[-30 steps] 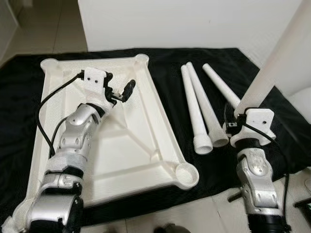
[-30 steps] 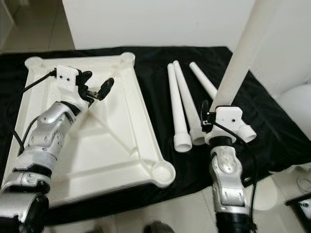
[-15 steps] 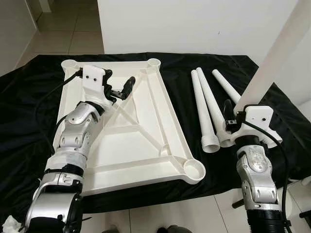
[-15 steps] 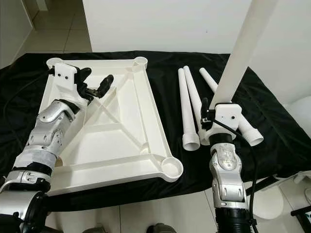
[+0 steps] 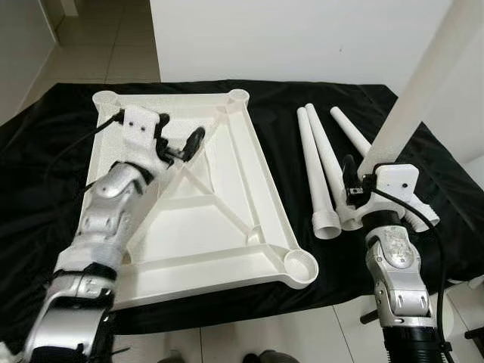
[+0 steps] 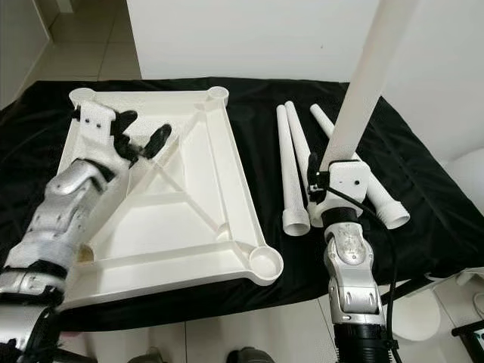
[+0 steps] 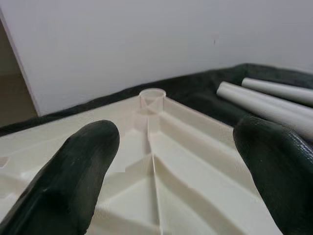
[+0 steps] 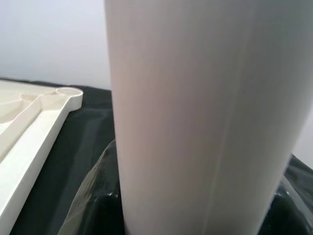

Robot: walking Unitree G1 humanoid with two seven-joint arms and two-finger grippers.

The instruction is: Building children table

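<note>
A white tabletop point(image 5: 227, 219) lies upside down on a black cloth point(image 5: 45, 151), ribs and corner sockets facing up. The left tool point(image 5: 181, 145) hovers over its far half, fingers spread. Three white legs point(image 5: 318, 170) lie side by side nearby. The right tool point(image 5: 361, 181) holds a fourth leg point(image 5: 423, 83) upright.
</note>
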